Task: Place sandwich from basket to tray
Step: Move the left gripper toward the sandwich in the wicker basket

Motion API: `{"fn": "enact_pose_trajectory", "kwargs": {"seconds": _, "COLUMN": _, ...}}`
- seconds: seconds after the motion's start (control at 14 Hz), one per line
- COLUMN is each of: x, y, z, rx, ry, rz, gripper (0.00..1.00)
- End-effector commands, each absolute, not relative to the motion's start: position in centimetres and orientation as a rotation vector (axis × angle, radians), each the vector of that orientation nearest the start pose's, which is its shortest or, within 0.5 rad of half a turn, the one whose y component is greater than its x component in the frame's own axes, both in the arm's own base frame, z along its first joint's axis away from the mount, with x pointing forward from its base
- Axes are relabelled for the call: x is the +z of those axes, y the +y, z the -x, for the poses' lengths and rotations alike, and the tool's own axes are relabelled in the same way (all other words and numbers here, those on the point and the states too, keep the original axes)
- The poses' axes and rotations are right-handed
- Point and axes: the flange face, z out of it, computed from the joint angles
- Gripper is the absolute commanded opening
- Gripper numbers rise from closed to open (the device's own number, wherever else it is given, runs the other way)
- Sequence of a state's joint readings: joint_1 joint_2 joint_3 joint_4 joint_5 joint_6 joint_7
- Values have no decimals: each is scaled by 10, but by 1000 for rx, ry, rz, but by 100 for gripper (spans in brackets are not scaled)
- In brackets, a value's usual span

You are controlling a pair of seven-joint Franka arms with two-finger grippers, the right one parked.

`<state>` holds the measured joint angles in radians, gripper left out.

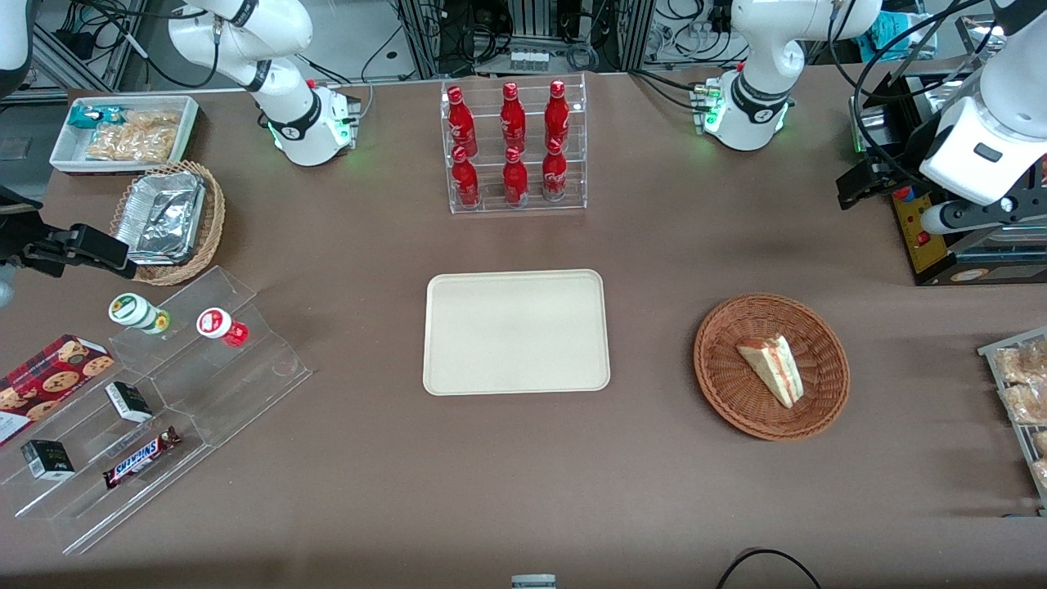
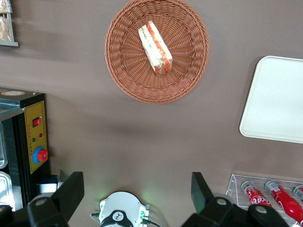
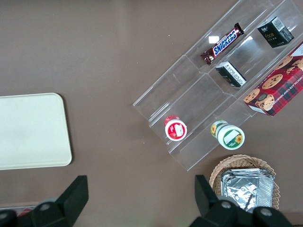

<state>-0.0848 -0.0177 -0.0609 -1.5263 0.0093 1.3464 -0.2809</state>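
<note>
The small triangular sandwich [image 1: 772, 368] of pale white bread, with orange-red and green filling showing along its cut edge, lies on its side inside the round, shallow, reddish-brown wicker basket [image 1: 720, 384]. It rests near the basket's middle, touching the woven floor and clear of the rim.

The landmark for all positions is the flat cream-beige rectangular tray [image 1: 516, 331] with rounded corners and a low raised rim, set at the middle of the brown table [image 1: 523, 483]. The tray carries nothing. The basket stands apart from the tray, toward the working arm's end of the table, with a strip of bare table between them.

The left arm's black two-finger gripper [image 2: 137, 194] is held high above the table, farther from the front camera than the basket and farther toward the working arm's end than the tray. In the left wrist view its fingers [image 2: 71, 189] stand wide apart with nothing between them; the sandwich [image 2: 155, 47], the basket [image 2: 189, 71] and one edge of the tray [image 2: 274, 104] all show below it, untouched.

Farther from the front camera than the tray stands a clear acrylic rack [image 1: 515, 147] holding six red bottles. Toward the parked arm's end from the tray sits a clear stepped display [image 1: 204, 393] with small jars, boxes and a chocolate bar.
</note>
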Motion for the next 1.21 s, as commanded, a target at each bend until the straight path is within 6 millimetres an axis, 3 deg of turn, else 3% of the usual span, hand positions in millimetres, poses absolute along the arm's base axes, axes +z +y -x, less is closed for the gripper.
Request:
{"fn": "enact_pose_trajectory", "kwargs": {"seconds": 0.0, "x": 645, "y": -74, "z": -518, "rx": 254, "ry": -189, "rz": 3073, "gripper": 100}}
{"fn": "enact_pose_trajectory", "kwargs": {"seconds": 0.29, "x": 642, "y": -74, "z": -521, "rx": 251, "ry": -212, "rz": 3072, "gripper": 100}}
{"fn": "enact_pose_trajectory", "kwargs": {"seconds": 0.43, "x": 624, "y": -65, "z": -531, "rx": 304, "ry": -260, "rz": 3056, "gripper": 100}}
{"fn": "enact_pose_trajectory", "kwargs": {"seconds": 0.57, "x": 591, "y": -64, "z": -549, "rx": 375, "ry": -409, "rz": 3013, "gripper": 100}}
{"fn": "enact_pose_trajectory", "kwargs": {"seconds": 0.93, "x": 475, "y": -69, "z": -610, "rx": 409, "ry": -819, "rz": 2879, "gripper": 100}}
{"fn": "enact_pose_trajectory", "kwargs": {"seconds": 1.14, "x": 415, "y": -70, "z": -633, "rx": 419, "ry": -924, "rz": 2836, "gripper": 100}}
